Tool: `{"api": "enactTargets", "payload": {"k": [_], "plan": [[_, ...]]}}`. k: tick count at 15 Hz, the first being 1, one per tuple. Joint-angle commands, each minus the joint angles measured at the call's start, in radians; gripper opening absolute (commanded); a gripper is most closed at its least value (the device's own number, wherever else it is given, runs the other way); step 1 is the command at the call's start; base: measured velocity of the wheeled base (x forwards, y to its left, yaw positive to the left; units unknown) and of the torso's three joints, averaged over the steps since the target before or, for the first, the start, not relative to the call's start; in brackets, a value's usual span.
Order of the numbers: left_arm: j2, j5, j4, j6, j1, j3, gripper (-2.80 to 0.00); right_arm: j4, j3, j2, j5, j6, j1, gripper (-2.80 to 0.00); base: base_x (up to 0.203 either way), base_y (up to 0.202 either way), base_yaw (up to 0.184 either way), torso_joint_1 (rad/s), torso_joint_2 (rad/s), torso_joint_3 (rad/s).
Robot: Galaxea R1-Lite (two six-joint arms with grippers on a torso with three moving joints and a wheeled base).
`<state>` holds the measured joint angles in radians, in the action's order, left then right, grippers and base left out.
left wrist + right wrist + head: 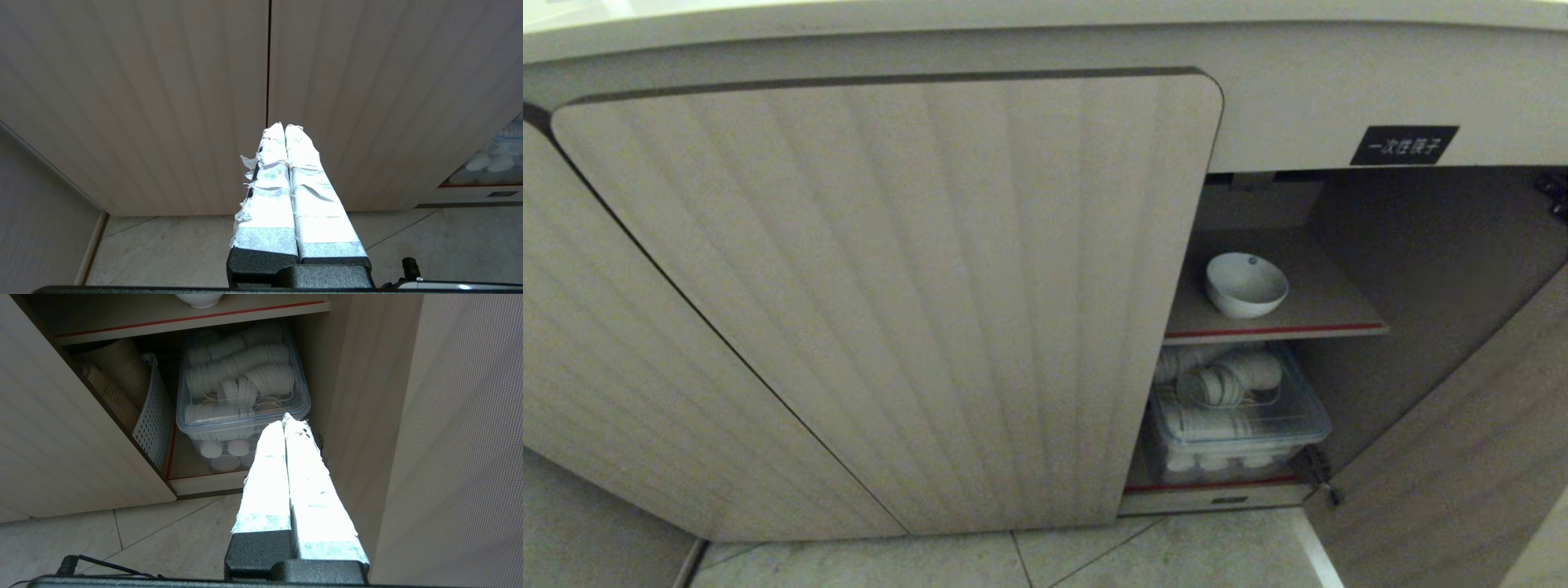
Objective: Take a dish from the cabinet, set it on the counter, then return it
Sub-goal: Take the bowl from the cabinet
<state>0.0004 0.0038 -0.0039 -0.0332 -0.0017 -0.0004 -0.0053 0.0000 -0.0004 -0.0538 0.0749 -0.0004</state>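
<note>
The dish (1246, 283), a small white bowl, stands upright on the cabinet's upper red-edged shelf (1274, 330); its foot (200, 299) shows in the right wrist view. The cabinet (890, 302) has its left door closed and its right door (1454, 457) swung open. The counter (768, 33) runs along the top above it. My right gripper (284, 421) is shut and empty, low in front of the open compartment, well below the dish. My left gripper (284, 127) is shut and empty, facing the closed ribbed doors. Neither arm shows in the head view.
A clear plastic bin (1241, 408) of stacked white ribbed cups fills the lower shelf. Beside it stands a perforated white basket (153, 412) with brown rolls. A black label (1403, 145) sits above the opening. Tiled floor (1176, 555) lies below.
</note>
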Motion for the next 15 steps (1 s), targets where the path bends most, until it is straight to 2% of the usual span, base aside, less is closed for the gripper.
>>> {"api": "enactTargets", "payload": {"k": [1, 9, 15], "plan": [[0.0, 0.001, -0.001, -0.001, 0.0, -0.001, -2.8, 0.001, 0.0, 0.0, -0.004, 0.0, 0.0, -2.8, 0.0, 0.0, 0.0, 0.0, 0.0, 0.0], [0.0, 0.001, -0.001, -0.001, 0.0, -0.001, -2.8, -0.004, 0.0, 0.0, -0.008, -0.006, 0.0, -2.8, 0.0, 0.0, 0.0, 0.0, 0.0, 0.0], [0.0, 0.001, -0.001, -0.001, 0.0, -0.001, -2.8, -0.116, 0.0, 0.0, -0.008, -0.029, 0.0, -2.8, 0.0, 0.0, 0.0, 0.0, 0.0, 0.0]]}}
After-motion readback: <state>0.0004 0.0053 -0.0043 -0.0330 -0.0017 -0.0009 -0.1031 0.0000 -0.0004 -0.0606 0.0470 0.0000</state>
